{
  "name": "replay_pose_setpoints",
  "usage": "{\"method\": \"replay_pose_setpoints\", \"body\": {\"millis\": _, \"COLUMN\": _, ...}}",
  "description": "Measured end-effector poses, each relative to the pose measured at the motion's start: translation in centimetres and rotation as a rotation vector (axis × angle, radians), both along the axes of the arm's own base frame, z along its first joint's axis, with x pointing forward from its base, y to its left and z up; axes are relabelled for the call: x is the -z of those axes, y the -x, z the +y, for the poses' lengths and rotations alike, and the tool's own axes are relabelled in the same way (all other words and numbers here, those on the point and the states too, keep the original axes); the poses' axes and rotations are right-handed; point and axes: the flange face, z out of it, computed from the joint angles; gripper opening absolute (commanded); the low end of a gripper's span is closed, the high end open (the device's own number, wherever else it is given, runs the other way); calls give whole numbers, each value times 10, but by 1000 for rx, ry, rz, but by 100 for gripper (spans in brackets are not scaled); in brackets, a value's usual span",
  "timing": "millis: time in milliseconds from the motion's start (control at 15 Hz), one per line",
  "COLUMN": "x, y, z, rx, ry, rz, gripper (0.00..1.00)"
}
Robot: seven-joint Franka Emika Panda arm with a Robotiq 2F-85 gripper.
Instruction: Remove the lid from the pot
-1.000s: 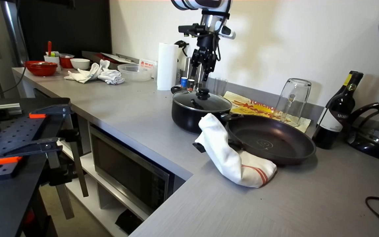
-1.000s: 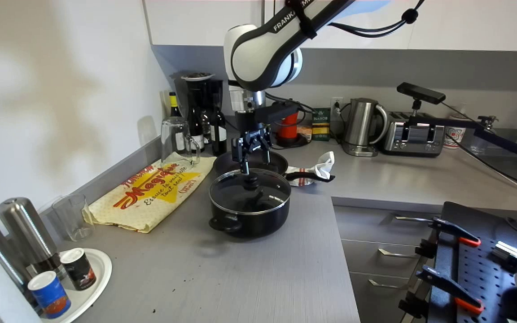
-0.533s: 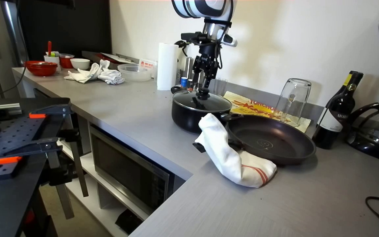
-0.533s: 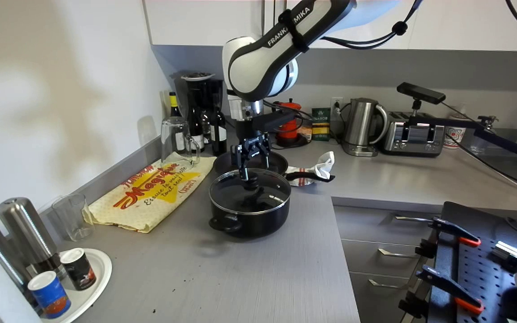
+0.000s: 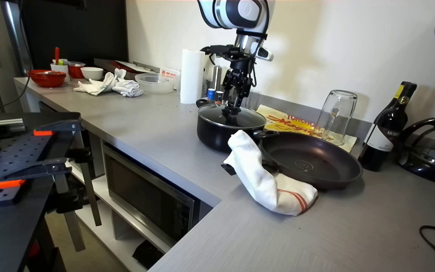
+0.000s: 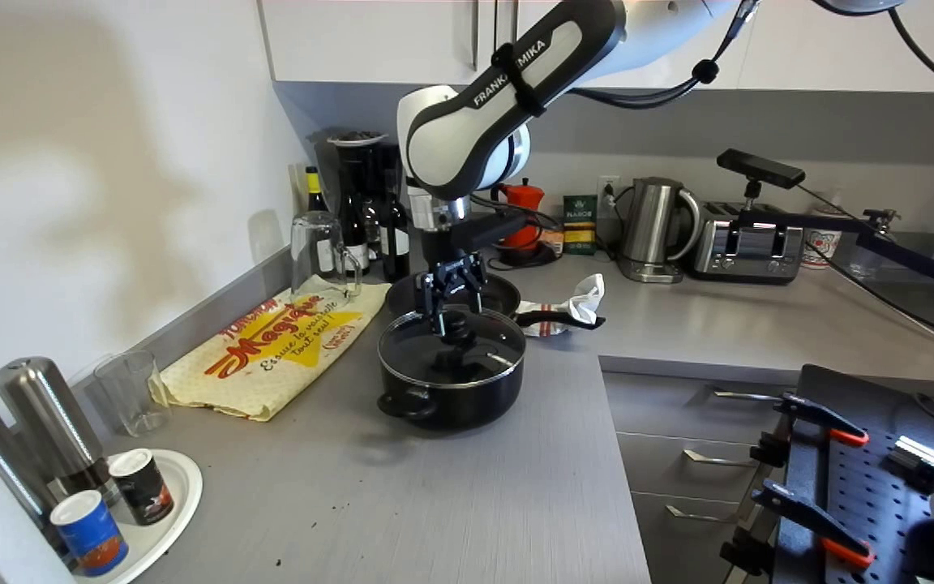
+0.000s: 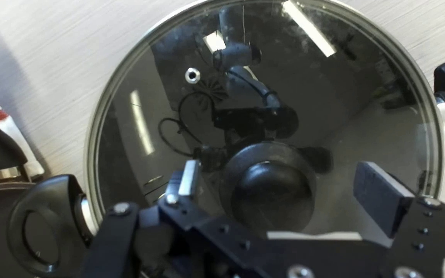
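The black metal end effector [image 7: 283, 187], spread wide, holds nothing; between its fingers [image 7: 377, 197], touching neither, stands the black rounded knob [image 7: 272, 195] of the see-through, metal-rimmed round lid [image 7: 323, 92].

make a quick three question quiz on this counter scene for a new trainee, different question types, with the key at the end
1. Multiple choice. In the wrist view, what shows between the fingers of the claw?
a) the frying pan's handle
b) the black knob of the lid
c) a wine bottle

2. True or false. The lid is off the pot.

3. Fill in the blank. The stripes on the white cloth are ____.

Key
1. b, with a gap showing on either side of it.
2. False: the lid sits on the pot.
3. Red.
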Motion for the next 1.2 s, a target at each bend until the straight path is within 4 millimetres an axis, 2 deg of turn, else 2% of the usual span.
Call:
{"method": "replay_pose_setpoints", "body": {"millis": 400, "x": 4, "y": -3, "z": -1, "rx": 2, "ry": 1, "rz": 1, "gripper": 28}}
{"method": "replay_pose_setpoints", "body": {"millis": 467, "x": 0, "y": -4, "z": -1, "rx": 3, "ry": 0, "rz": 1, "gripper": 24}}
{"method": "replay_pose_setpoints", "body": {"millis": 1000, "x": -2, "y": -5, "z": 0, "rx": 1, "ry": 1, "rz": 2, "gripper": 24}}
{"method": "replay_pose_setpoints", "body": {"millis": 1200, "x": -17, "y": -2, "z": 11, "rx": -17, "ry": 3, "rz": -14, "gripper": 24}}
